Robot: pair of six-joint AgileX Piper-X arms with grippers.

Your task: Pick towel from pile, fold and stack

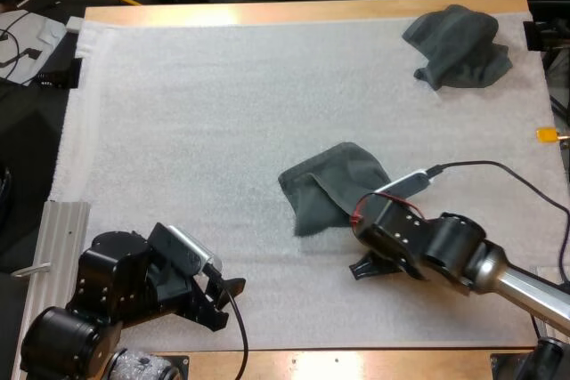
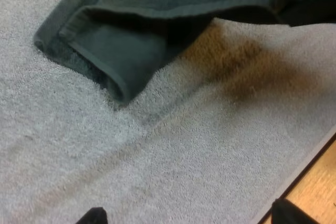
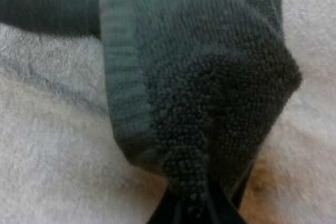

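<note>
1. Left gripper [image 1: 227,300], black, two-fingered: fingers spread and holding nothing, low over the white terry mat [image 1: 205,131] by the near edge of the wooden tabletop [image 1: 294,13]. The work towel lies ahead of it, apart.

2. Dark grey-green terry towel [image 1: 331,186], hemmed border: loosely doubled on the mat, between the two grippers. One corner is raised off the mat at the right gripper's fingertips, and the rest trails forward from them.

3. Right gripper [image 3: 191,211], black, two-fingered: pinching that bunched corner of the towel, with terry pressed on both sides.

4. Second dark grey-green towel, crumpled [image 1: 459,46]: far beyond the right gripper at the mat's far corner, untouched. This is the pile.

Step, as judged: one towel is off the pile, folding is at its start, and stacking is not yet done.

Next move calls for: the cloth drawn flat, with the left gripper taking a free corner so the edges meet squarely.
</note>
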